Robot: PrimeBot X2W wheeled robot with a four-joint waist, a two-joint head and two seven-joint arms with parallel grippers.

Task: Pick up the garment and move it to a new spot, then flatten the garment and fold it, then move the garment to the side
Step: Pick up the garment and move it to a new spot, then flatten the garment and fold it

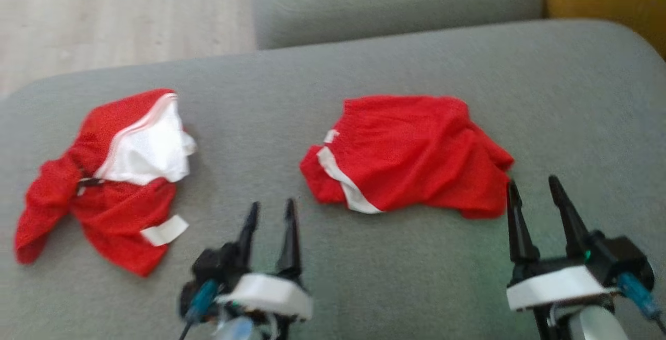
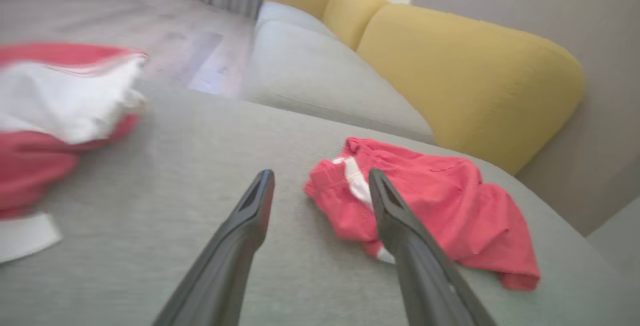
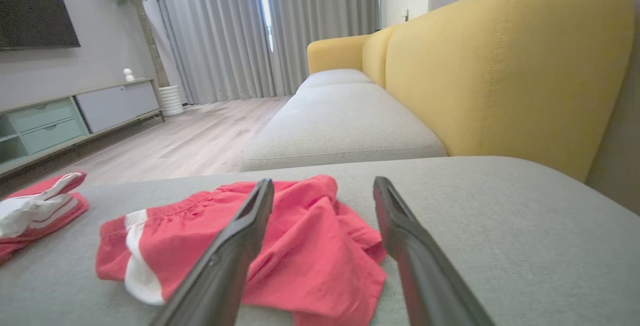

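Now the left end effector (image 1: pixel 271 203) and right end effector (image 1: pixel 533 180) stand spread, empty, near the red shorts (image 1: pixel 411 155).

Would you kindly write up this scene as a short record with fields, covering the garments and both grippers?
surface: grey cushion
left garment: red and white, crumpled, far left
right garment: red, white stripe, rumpled, centre-right
left gripper: open, empty, over bare cushion
right gripper: open, empty, near right garment's right edge
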